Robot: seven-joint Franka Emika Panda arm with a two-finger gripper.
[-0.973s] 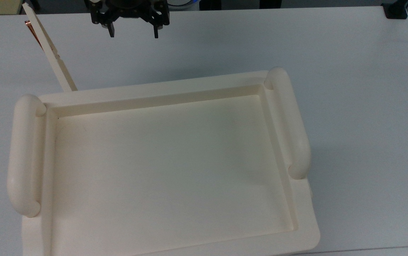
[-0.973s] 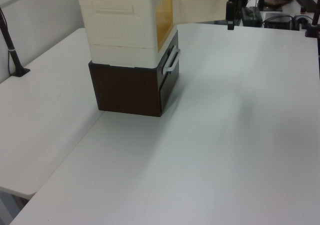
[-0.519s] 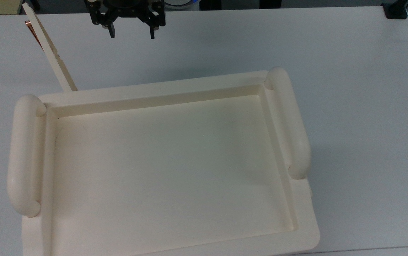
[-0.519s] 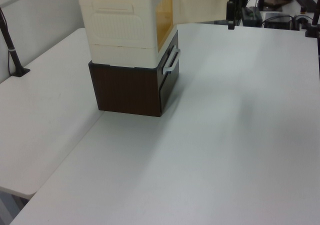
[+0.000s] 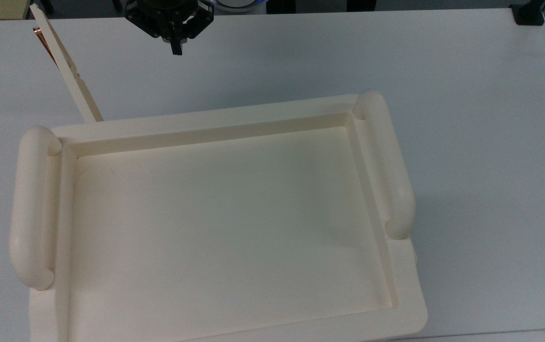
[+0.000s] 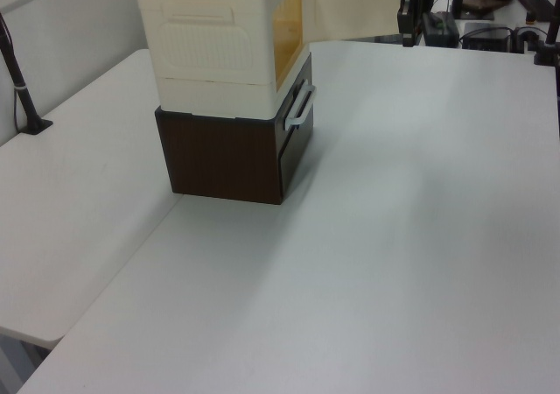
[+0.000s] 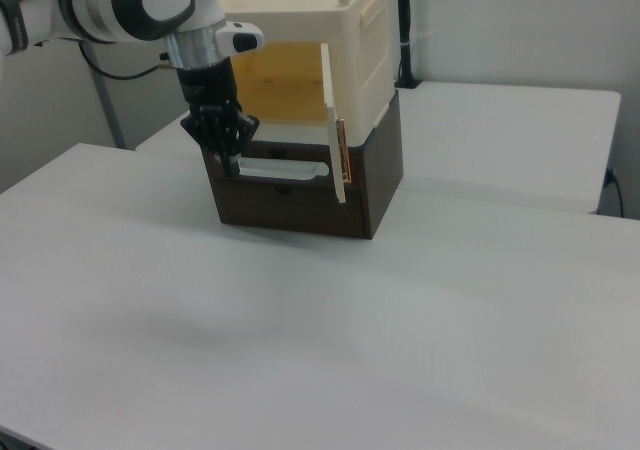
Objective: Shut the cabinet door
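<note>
Cabinet (image 5: 225,228) cut by top view's bottom edge; hand (image 5: 176,47) body cropped at top.

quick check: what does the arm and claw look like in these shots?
White arm with rounded links, a black disc on the joint face and a silver metal band near the wrist. A white wrist block leads to the black claw: angular linkage body tapering to two slim black fingers. A black cable loops below the arm to the wrist; no markings can be made out on it.

The cabinet (image 7: 340,60) sits on a drawer unit (image 7: 300,185), which stands on the table (image 7: 300,340). In the right view, the door (image 7: 332,135) juts out from the cabinet's right front edge, and the gripper (image 7: 230,168) hangs before the opening, left of the door.
</note>
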